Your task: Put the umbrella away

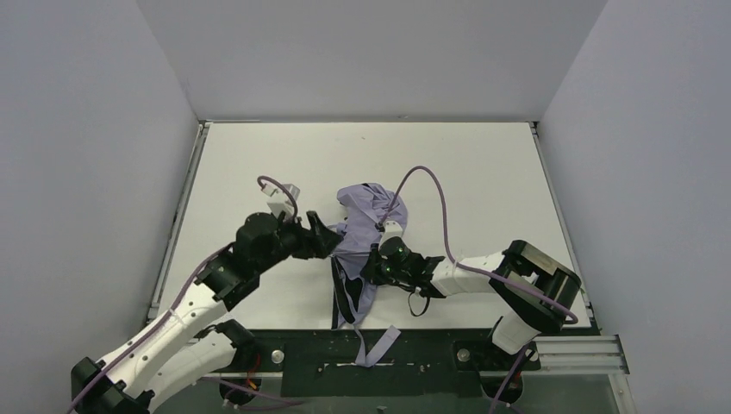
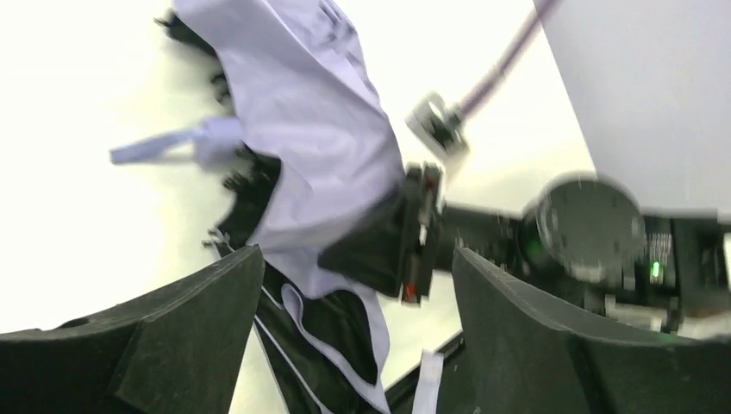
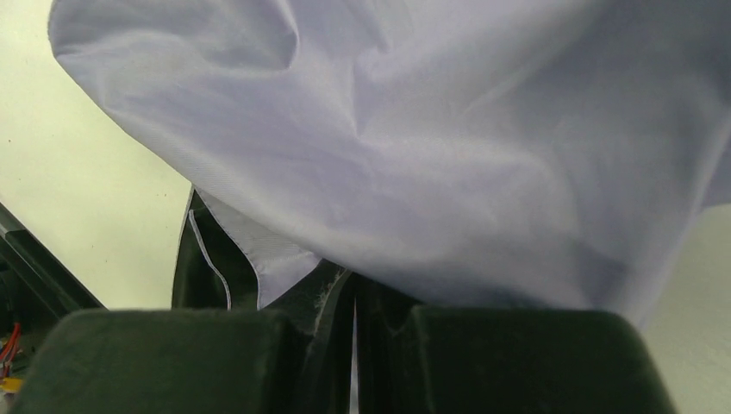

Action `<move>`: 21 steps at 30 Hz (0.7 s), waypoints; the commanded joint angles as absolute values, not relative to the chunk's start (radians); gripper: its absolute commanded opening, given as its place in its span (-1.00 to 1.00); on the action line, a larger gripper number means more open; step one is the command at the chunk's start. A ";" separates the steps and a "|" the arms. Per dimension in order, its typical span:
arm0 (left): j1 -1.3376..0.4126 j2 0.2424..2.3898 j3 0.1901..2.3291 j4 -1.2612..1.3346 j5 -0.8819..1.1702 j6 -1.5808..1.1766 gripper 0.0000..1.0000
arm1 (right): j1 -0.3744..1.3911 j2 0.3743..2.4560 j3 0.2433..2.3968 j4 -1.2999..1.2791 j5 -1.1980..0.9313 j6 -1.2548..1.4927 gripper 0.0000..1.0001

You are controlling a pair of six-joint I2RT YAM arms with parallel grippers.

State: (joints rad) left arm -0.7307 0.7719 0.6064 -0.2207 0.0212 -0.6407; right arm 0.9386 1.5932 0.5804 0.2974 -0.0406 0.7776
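Grey walls close in a white worktop on three sides. Near its middle, reaching toward the near edge, lies the umbrella, a crumpled heap of pale lavender fabric with black lining showing along its lower folds. Its strap trails over the near edge of the worktop. The shaft is hidden under the cloth.

The left gripper sits just beside the heap's left side with its jaws spread wide. Nothing is between them, though fabric lies just ahead of the gap. The right gripper comes in from the right, jaws pressed together, and appears to pinch a fold where lavender meets black lining.

By the look of things, the task is partway along. The canopy seems collapsed rather than spread open, but the fabric is loose and bunched, not wound round the shaft, and the strap hangs unfastened. Gathering the folds, wrapping them tight and fastening the strap all appear left to do.
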 commanded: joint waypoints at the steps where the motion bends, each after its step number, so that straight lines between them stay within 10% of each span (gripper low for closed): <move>1: -0.530 0.924 0.716 -0.154 0.248 -0.611 0.62 | 0.933 1.612 0.537 0.111 0.059 0.696 -0.98; 21: -0.337 1.627 0.862 0.472 0.471 -0.790 0.75 | 0.934 1.604 0.588 0.095 0.045 0.677 -0.97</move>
